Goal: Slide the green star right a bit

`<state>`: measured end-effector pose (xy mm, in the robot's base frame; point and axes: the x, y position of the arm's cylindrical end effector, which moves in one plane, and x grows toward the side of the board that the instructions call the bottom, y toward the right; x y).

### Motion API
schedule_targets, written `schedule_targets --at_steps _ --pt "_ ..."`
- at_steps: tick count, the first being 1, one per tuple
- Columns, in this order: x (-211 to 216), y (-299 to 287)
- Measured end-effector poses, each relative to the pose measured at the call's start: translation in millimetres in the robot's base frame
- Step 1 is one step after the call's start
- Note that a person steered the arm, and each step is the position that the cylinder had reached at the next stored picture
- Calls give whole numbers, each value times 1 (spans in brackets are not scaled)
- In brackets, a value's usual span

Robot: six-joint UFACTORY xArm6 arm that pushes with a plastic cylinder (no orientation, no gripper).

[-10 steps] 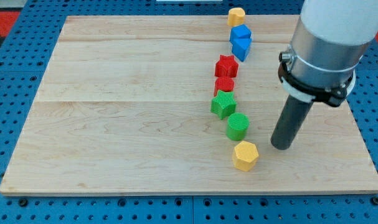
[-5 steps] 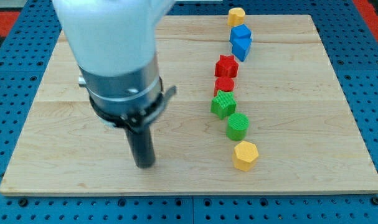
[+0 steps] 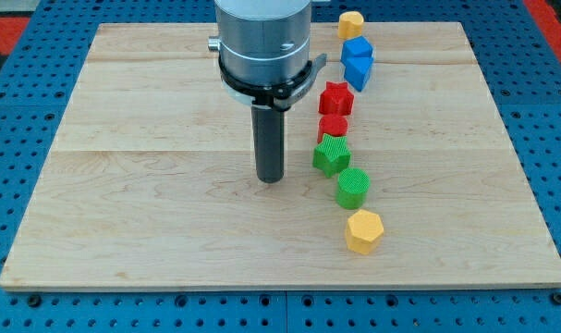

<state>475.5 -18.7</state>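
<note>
The green star lies right of the board's middle, in a column of blocks. My tip rests on the board to the star's left and slightly lower, a short gap away, not touching it. A red cylinder sits just above the star and touches it. A green cylinder sits just below and to the right of the star.
A red star lies above the red cylinder. Two blue blocks and a yellow heart are near the view's top. A yellow hexagon lies below the green cylinder. The wooden board sits on a blue pegboard.
My tip swept from the right side of the blocks across to the lower left of the board, then came back right and up to just left of the green star. No block moved.
</note>
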Motion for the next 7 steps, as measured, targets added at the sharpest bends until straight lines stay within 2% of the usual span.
schedule_targets --at_steps 1,2,7 --pt "-28 -2" --pt "-35 2" --pt "-28 68"
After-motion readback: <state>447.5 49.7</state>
